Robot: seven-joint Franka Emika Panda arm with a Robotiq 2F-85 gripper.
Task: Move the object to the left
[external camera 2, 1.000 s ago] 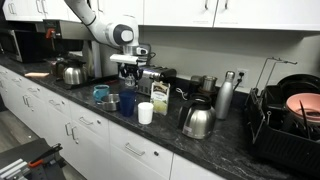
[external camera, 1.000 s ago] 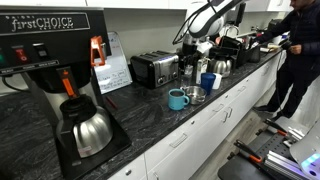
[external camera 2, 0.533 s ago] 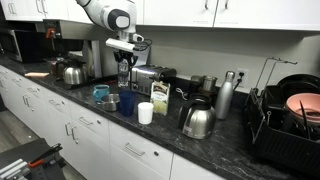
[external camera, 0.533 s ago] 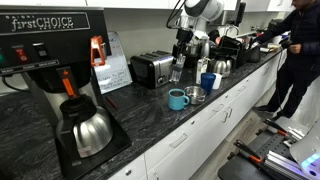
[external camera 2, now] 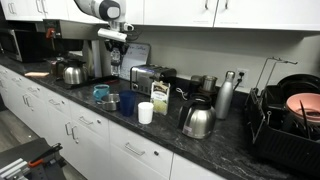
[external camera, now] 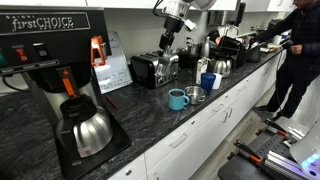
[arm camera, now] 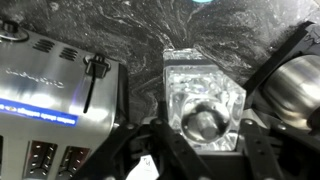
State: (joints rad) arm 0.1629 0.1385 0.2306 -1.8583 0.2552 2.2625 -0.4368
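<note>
My gripper (arm camera: 200, 142) is shut on the clear, handle-less drinking glass (arm camera: 203, 98), with a finger on each side of it. In both exterior views the gripper (external camera: 165, 44) (external camera 2: 115, 52) holds the glass (external camera: 164, 53) (external camera 2: 114, 63) high in the air. It hangs over the black counter (external camera: 150, 115) beside the silver toaster (external camera: 153, 68). In the wrist view I look down through the glass at the dark counter, with the toaster (arm camera: 50, 110) to its left.
A teal mug (external camera: 177, 99), a blue cup (external camera: 208, 81) and a steel kettle (external camera: 220, 66) stand on the counter. A coffee maker (external camera: 60, 80) is near the camera. A white cup (external camera 2: 145, 113), a steel carafe (external camera 2: 197, 120) and a dish rack (external camera 2: 290, 120) stand further along. A person (external camera: 300, 50) is at the far end.
The gripper has risen with the glass and moved along the counter from behind the cups to beside the toaster, toward the coffee maker.
</note>
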